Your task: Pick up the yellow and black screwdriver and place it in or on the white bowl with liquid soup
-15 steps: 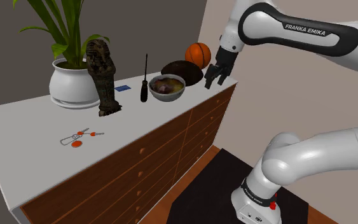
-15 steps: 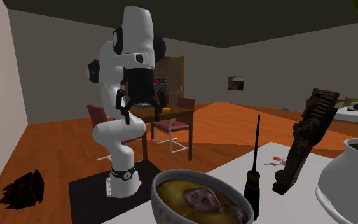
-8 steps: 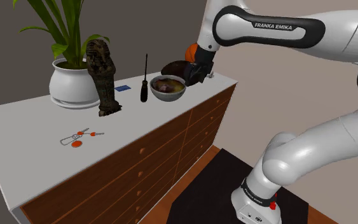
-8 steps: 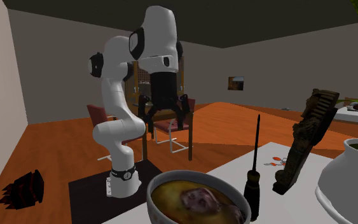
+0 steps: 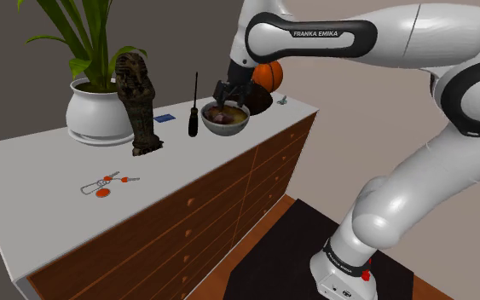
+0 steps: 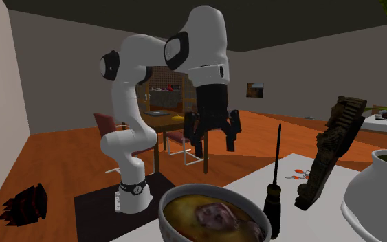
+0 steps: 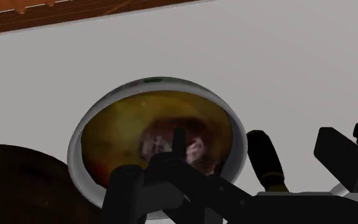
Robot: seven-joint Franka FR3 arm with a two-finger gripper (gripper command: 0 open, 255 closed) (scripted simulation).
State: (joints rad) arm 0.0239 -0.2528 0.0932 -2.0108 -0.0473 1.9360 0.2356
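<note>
**Open tool hangs over the soup bowl; screwdriver stands on the bench**

From where I stand, the white arm reaches out over the bench point(image 5: 50, 162), a white top on a run of wooden drawers. Its black tool point(image 6: 212, 150) hovers just above the bowl point(image 5: 228, 127), pointing down. The two fingers point(image 6: 192, 141) stand well apart with nothing between them.

The bowl is pale and holds a brownish-yellow soup with a dark lump in the middle. The screwdriver point(image 5: 194, 106) stands upright on its handle on the bench, thin black shaft pointing up. It is just beside the bowl, on the shoulder view's left. I cannot tell whether handle and bowl touch. In the wrist view the dark handle point(image 7: 264, 159) shows close to the bowl's rim point(image 7: 82, 137).

Behind the bowl lies a dark brown oval thing point(image 5: 262, 100), with an orange ball point(image 5: 269, 73) beyond it. Further along, towards the shoulder view's left, are a small blue card point(image 5: 164, 118), a dark pharaoh figure point(image 5: 140, 102) and a white pot point(image 5: 93, 111) with a green plant. A bunch of keys with orange tags point(image 5: 106, 183) lies well apart from the rest.
</note>
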